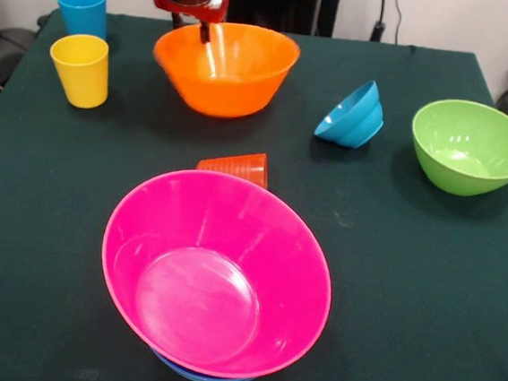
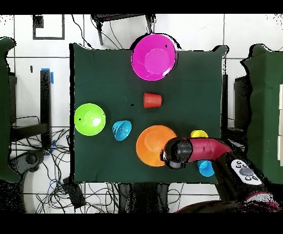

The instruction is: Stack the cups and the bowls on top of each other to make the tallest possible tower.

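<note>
The tower is a large pink bowl (image 1: 217, 273) (image 2: 154, 56) nested over a blue bowl whose rim (image 1: 200, 376) peeks out at the near edge. An orange-red ribbed cup (image 1: 236, 166) (image 2: 152, 100) lies on its side just behind it. My gripper (image 1: 204, 31) (image 2: 172, 153) hangs at the far rim of the big orange bowl (image 1: 225, 66) (image 2: 152, 144); it is about half open. A small ridged blue bowl (image 1: 351, 114) (image 2: 121, 130) sits tipped, and a green bowl (image 1: 471, 147) (image 2: 90, 118) stands upright. The yellow cup (image 1: 80, 68) (image 2: 199, 134) and sky-blue cup (image 1: 82, 9) (image 2: 206, 168) stand upright together.
Everything rests on a dark green table cloth (image 1: 407, 286). In the overhead view the red arm (image 2: 207, 149) reaches over the two upright cups. Cables and chairs surround the table.
</note>
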You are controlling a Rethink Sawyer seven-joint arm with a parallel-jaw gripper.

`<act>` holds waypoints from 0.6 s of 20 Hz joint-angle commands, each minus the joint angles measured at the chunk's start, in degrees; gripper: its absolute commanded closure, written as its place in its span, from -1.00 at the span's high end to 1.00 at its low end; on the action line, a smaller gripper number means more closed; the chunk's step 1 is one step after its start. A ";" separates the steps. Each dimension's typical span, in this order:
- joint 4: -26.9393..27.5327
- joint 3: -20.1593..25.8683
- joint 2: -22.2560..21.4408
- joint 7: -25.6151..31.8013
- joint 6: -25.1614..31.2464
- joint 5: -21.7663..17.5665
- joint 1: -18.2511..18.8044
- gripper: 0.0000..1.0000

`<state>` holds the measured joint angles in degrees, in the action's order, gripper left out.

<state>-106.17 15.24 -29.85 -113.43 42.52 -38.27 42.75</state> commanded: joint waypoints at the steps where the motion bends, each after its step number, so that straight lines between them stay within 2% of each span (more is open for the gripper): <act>1: 5.04 0.75 2.96 0.55 -1.22 -2.20 -3.56 -1.00; 7: 5.26 0.41 2.15 2.27 -2.28 -3.36 -3.57 -1.00; 12: 4.81 1.16 2.26 2.32 -3.19 -2.13 -2.54 -1.00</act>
<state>-105.59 14.53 -30.05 -113.42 42.55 -38.29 41.61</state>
